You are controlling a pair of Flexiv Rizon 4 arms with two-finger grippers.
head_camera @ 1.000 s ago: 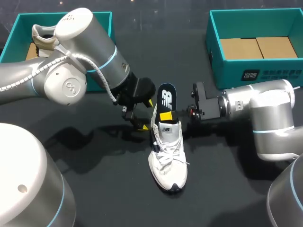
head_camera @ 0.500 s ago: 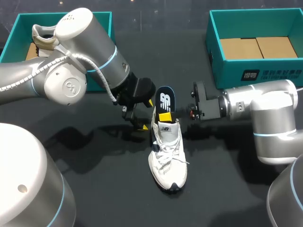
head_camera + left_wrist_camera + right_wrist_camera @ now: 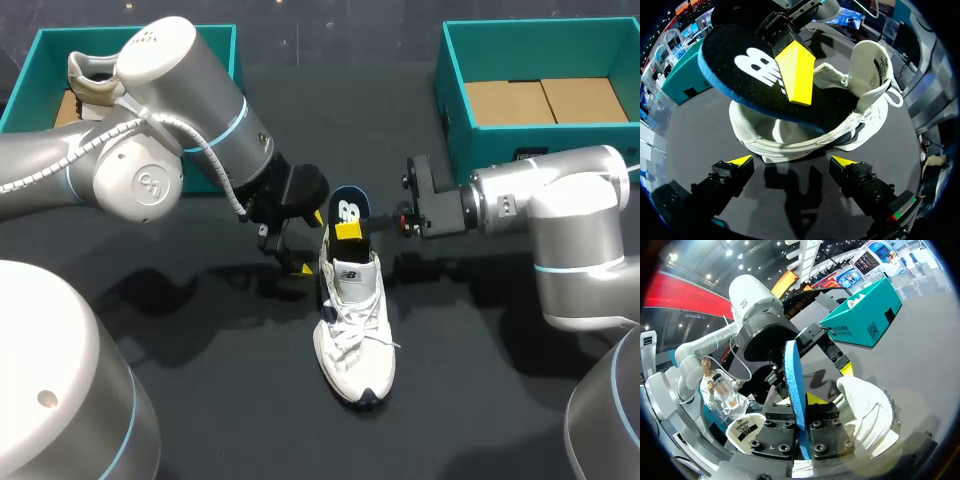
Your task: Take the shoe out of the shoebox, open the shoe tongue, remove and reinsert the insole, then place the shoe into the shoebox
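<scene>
The left gripper (image 3: 792, 161) hangs low over the dark table (image 3: 700, 130), its two yellow tips spread wide with nothing between them. Just ahead of it lies the white shoe (image 3: 840, 120), its side nearest, with its tongue (image 3: 867, 60) standing up at the far side. The black insole (image 3: 740, 75), blue-edged with a white logo, slants out of the shoe's opening, its lower end inside. The right gripper (image 3: 792, 67) pinches the insole's top between its two fingers.
</scene>
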